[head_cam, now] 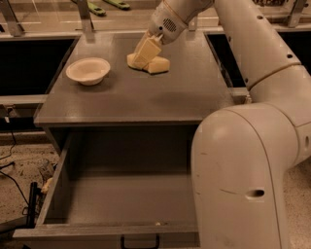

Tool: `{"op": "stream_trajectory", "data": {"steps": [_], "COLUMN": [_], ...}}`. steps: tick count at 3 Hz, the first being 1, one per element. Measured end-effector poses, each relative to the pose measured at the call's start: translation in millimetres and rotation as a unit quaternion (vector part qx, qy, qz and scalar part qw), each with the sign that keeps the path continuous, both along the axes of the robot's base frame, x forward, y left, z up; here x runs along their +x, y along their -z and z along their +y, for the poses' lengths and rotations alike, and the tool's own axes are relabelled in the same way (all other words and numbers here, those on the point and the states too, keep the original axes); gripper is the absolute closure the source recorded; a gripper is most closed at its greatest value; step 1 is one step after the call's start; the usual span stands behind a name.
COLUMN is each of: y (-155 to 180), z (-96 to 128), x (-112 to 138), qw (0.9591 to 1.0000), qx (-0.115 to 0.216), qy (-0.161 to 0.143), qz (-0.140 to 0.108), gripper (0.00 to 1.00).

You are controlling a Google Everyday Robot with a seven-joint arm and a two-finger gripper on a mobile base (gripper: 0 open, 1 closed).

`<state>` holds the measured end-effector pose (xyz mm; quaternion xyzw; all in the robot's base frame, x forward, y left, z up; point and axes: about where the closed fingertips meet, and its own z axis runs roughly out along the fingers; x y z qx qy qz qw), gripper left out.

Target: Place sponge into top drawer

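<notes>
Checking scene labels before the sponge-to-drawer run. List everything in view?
sponge: one, pale yellow, back of the cabinet top, at the gripper
bowl: one, cream, left side of the cabinet top, apart from the sponge
cabinet top: one, grey, centre of view
top drawer: one, dark grey, pulled open below the cabinet top, black handle on its front
green items: two, on the far surface behind the cabinet
cables: black, on the floor at left
gripper: one, pale yellow, down on the sponge
robot arm: one, white, reaching in from the right
</notes>
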<state>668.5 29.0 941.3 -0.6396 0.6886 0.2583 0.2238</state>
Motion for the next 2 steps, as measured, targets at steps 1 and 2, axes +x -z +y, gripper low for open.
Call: {"op": "stream_trajectory", "data": {"steps": [1,2], "y": [1.2,-2.3], "z": [5.1,-3.1], "x": [9.0,0.9], "qw": [0.9999,0.9997], "qx": [0.013,0.014], "qy": [0.009,0.013], "qz": [-0.006,-0.013], "gripper": [1.0,1.0]}}
